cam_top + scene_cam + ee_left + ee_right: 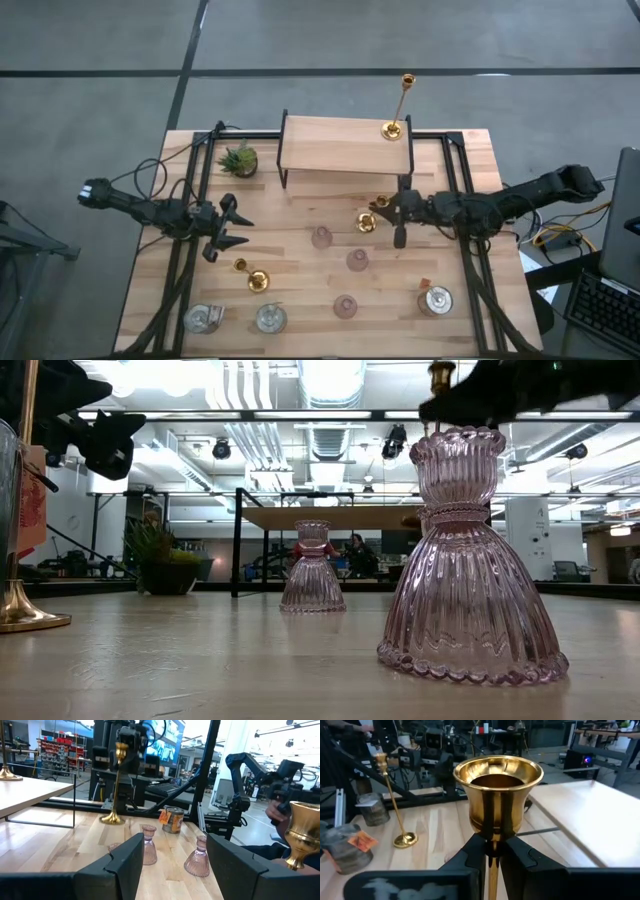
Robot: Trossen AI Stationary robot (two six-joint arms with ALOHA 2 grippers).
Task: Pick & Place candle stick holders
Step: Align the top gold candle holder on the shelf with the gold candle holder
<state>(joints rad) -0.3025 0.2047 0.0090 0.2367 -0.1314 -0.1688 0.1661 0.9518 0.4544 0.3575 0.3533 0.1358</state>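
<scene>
Clamping a gold candle stick holder [496, 795] by its stem, the right end effector [492, 851] is hovering near the raised shelf [345, 150]; the left end effector [226, 228] is waiting with fingers apart.

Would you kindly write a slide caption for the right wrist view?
Right gripper shut on a gold holder stem, beside the wooden shelf; another gold holder stands beyond.

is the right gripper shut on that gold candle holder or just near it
Shut on it. In the right wrist view the right gripper pinches the stem just under the gold candle holder's cup, both dark fingers touching it.
</scene>
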